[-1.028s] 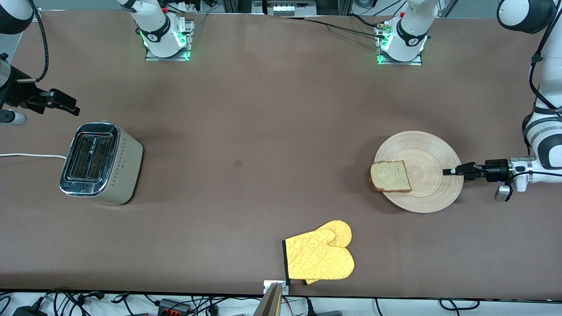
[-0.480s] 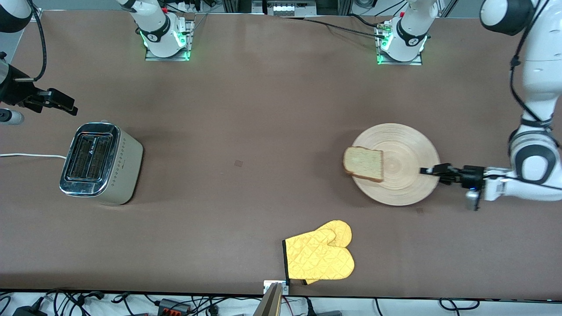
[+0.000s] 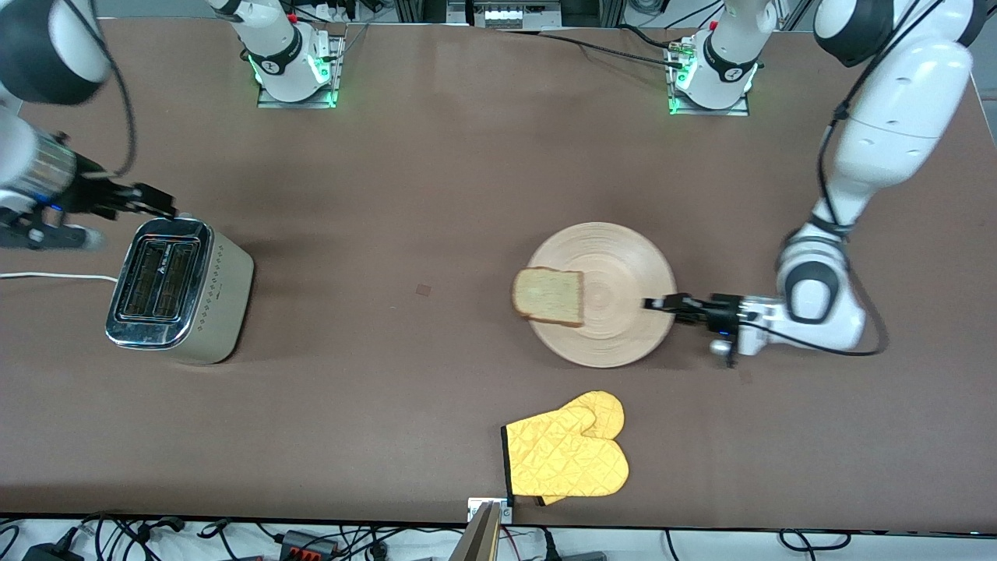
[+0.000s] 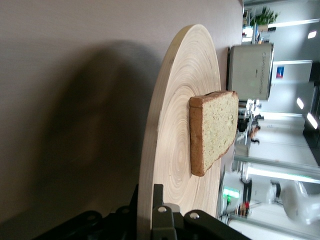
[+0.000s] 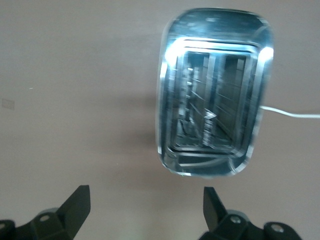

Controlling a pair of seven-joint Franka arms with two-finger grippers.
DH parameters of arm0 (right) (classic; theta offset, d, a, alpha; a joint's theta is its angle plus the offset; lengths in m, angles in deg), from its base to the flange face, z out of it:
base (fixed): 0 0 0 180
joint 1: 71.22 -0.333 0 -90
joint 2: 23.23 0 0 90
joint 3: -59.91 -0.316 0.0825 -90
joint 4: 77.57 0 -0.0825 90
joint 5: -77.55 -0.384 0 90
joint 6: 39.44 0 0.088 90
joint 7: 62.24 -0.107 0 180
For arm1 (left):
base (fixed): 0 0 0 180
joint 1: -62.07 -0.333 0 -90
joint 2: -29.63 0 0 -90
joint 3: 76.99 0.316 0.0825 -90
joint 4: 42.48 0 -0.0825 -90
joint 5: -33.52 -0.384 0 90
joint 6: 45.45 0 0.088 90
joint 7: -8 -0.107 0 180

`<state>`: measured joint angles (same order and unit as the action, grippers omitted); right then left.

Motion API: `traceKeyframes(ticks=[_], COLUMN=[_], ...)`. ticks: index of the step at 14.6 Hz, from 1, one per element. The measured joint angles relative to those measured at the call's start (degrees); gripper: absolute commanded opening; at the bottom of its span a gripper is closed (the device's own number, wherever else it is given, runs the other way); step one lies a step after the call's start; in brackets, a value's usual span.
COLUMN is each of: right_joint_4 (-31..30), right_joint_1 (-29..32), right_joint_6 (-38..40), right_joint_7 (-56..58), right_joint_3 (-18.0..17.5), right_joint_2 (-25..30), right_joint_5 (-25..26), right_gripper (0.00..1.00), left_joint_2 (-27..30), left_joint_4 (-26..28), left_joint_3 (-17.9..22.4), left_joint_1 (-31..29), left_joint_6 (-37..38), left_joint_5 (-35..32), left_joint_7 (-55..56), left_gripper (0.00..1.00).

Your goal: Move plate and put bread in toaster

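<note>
The pale wooden plate [image 3: 601, 294] is held just above the table near the middle, and the bread [image 3: 549, 296] rests on its rim toward the right arm's end. My left gripper [image 3: 657, 305] is shut on the plate's rim at the side toward the left arm's end. The left wrist view shows the plate [image 4: 175, 145] pinched between the jaws, with the bread [image 4: 214, 131] on it. The chrome-topped toaster [image 3: 177, 290] stands at the right arm's end with both slots empty. My right gripper [image 3: 160, 204] is open and empty, over the table just beside the toaster [image 5: 215, 125].
A yellow oven mitt [image 3: 568, 454] lies nearer the front camera than the plate, by the table's front edge. The toaster's white cord [image 3: 47, 276] runs off the right arm's end of the table. Both arm bases stand along the edge farthest from the front camera.
My left gripper has carried the plate, with the bread on it, toward the right arm's end. My right gripper has moved in close to the toaster.
</note>
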<state>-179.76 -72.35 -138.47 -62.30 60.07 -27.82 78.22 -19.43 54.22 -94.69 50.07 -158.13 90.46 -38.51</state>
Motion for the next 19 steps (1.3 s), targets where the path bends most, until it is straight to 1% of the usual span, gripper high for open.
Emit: traceKeyframes(ticks=[2, 3, 5, 6, 7, 8, 9, 11, 12, 14, 15, 17, 19], right_joint_4=[-0.06, -0.08, -0.13, -0.13, -0.16, -0.19, -0.19, -0.18, -0.19, -0.18, -0.16, -0.16, -0.13], right_joint_1=[-2.83, -4.06, -6.38, -7.69, -8.95, -10.03, -10.83, -11.74, -12.00, -13.05, -13.99, -16.06, -17.83], right_joint_6=[-2.09, -3.02, -5.38, -6.51, -7.35, -8.27, -9.22, -11.07, -11.94, -14.60, -16.24, -19.45, -22.46], right_joint_7=[-1.40, -1.81, -2.12, -2.77, -4.02, -4.97, -5.42, -5.72, -5.72, -5.72, -5.74, -6.36, -6.51], right_joint_3=[-0.14, -0.17, -0.21, -0.24, -0.28, -0.29, -0.30, -0.29, -0.29, -0.31, -0.32, -0.34, -0.35], right_joint_2=[-2.58, -3.82, -6.25, -7.47, -8.70, -10.02, -11.31, -13.63, -14.76, -17.24, -18.49, -20.81, -22.90], right_joint_5=[0.00, -0.01, -0.28, -0.76, -1.86, -3.48, -5.02, -8.08, -10.38, -14.92, -16.01, -17.64, -20.67], right_gripper=[1.00, 1.00, 1.00, 1.00, 1.00, 1.00, 1.00, 1.00, 1.00, 1.00, 1.00, 1.00, 1.00], left_joint_2=[-0.13, -0.13, -0.11, -0.08, -0.07, -0.06, -0.08, -0.06, 0.02, 0.88, 1.72, 4.07, 6.64], left_joint_4=[2.95, 3.88, 4.91, 5.02, 5.05, 5.05, 5.11, 5.20, 5.17, 4.97, 4.93, 4.57, 3.51], left_joint_3=[-4.12, -5.13, -5.70, -5.89, -6.00, -6.12, -6.12, -6.03, -5.88, -5.65, -5.45, -4.94, -4.66], left_joint_1=[1.88, 3.28, 6.50, 7.89, 9.15, 10.31, 11.25, 11.59, 11.24, 9.79, 8.82, 6.15, 2.03], left_joint_6=[-7.58, -10.59, -14.74, -15.99, -16.93, -17.79, -19.18, -20.31, -20.31, -20.06, -19.17, -15.55, -11.33], left_joint_5=[3.72, 5.13, 8.31, 9.96, 11.07, 11.91, 11.94, 11.94, 11.94, 11.78, 10.89, 4.16, -6.15], left_joint_7=[0.01, 0.02, -0.04, -0.05, -0.05, -0.05, 0.02, -0.06, -0.28, -1.32, -1.88, -2.14, -2.16], left_gripper=[0.01, 0.01, 0.01, 0.07, 0.29, 0.70, 1.00, 1.00, 1.00, 1.00, 1.00, 1.00, 1.00])
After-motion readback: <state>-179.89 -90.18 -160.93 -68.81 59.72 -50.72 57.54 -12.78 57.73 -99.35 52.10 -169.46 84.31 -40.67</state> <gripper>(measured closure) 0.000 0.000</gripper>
